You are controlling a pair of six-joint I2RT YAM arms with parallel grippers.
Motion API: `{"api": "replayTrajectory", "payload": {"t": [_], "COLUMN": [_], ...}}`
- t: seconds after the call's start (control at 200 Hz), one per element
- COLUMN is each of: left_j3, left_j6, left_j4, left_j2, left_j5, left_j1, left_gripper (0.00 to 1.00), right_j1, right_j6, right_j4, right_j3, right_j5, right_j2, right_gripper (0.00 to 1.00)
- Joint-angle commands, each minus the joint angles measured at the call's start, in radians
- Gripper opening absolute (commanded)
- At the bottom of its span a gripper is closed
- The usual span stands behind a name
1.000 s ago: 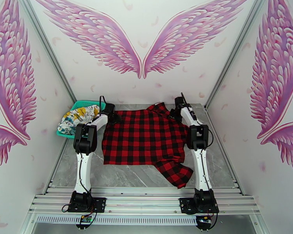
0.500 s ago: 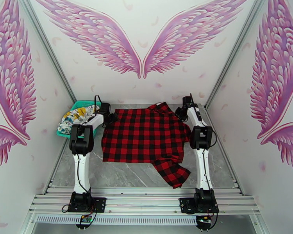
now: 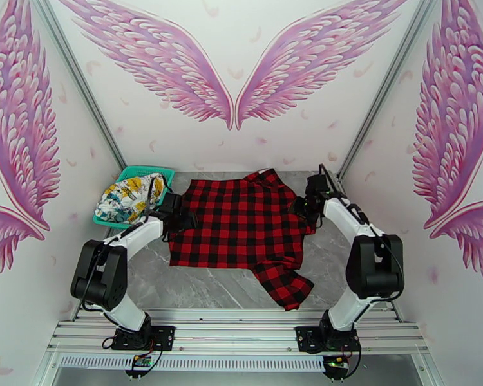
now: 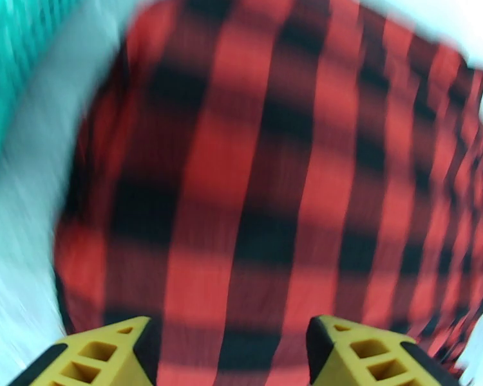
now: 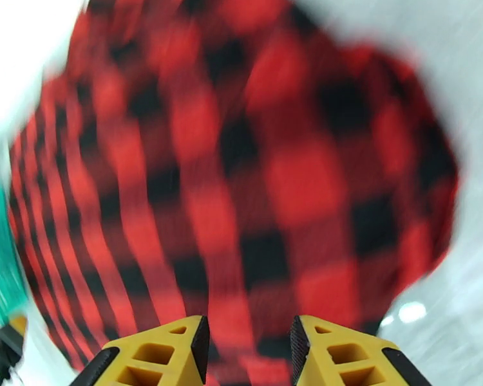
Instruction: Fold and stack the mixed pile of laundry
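The red-and-black plaid garment (image 3: 241, 223) lies spread flat on the grey table, one sleeve (image 3: 283, 284) trailing toward the near right. My left gripper (image 3: 181, 217) hovers at its left edge. In the left wrist view my left gripper (image 4: 228, 329) is open, yellow fingers (image 4: 100, 355) apart over blurred plaid cloth (image 4: 274, 175). My right gripper (image 3: 304, 210) sits at the garment's right edge. The right wrist view shows my right gripper (image 5: 248, 332) open above the plaid (image 5: 241, 162), nothing between its fingers. The white cartoon-print garment (image 3: 127, 194) lies bunched in the basket.
A teal mesh basket (image 3: 152, 170) stands at the far left corner of the table (image 3: 203, 287). Winged wall panels close in the back and both sides. The metal rail (image 3: 241, 332) with the arm bases runs along the near edge.
Both grippers have let go of the plaid garment's far corners, opened wider, and pulled back toward the near side along its edges. Both elbows swung outward. The garment lies flat.
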Motion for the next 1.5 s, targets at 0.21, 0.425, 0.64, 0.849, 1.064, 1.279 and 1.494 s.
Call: {"api": "replayTrajectory", "payload": {"t": [0.21, 0.425, 0.64, 0.849, 1.064, 1.279, 1.494], "left_j3": [-0.064, -0.070, -0.077, 0.019, 0.266, 0.603, 0.873], "left_j6": [-0.059, -0.056, -0.042, 0.016, 0.073, 0.082, 0.002], "left_j4": [0.110, 0.125, 0.106, 0.009, 0.004, 0.062, 0.048], "left_j2": [0.099, 0.116, 0.093, 0.031, 0.162, 0.460, 0.703], "left_j5": [-0.026, -0.035, -0.035, -0.044, 0.007, 0.061, 0.085], "left_j1": [0.021, 0.052, 0.054, 0.047, 0.042, 0.063, 0.090], "left_gripper": [0.63, 0.63, 0.63, 0.64, 0.64, 0.61, 0.57], "right_j1": [0.069, 0.072, 0.085, 0.098, 0.019, -0.056, -0.077], "right_j6": [0.014, 0.042, 0.050, -0.001, -0.094, -0.145, -0.137], "right_j4": [0.021, -0.014, -0.050, -0.119, -0.077, -0.095, -0.187], "right_j3": [-0.175, -0.251, -0.385, -0.192, 0.240, 0.649, 0.957], "right_j5": [0.166, 0.193, 0.185, 0.190, 0.186, 0.162, 0.151], "right_j2": [0.090, 0.036, -0.097, -0.139, 0.144, 0.524, 0.778], "right_gripper": [0.50, 0.62, 0.68, 0.71, 0.70, 0.32, 0.22]}}
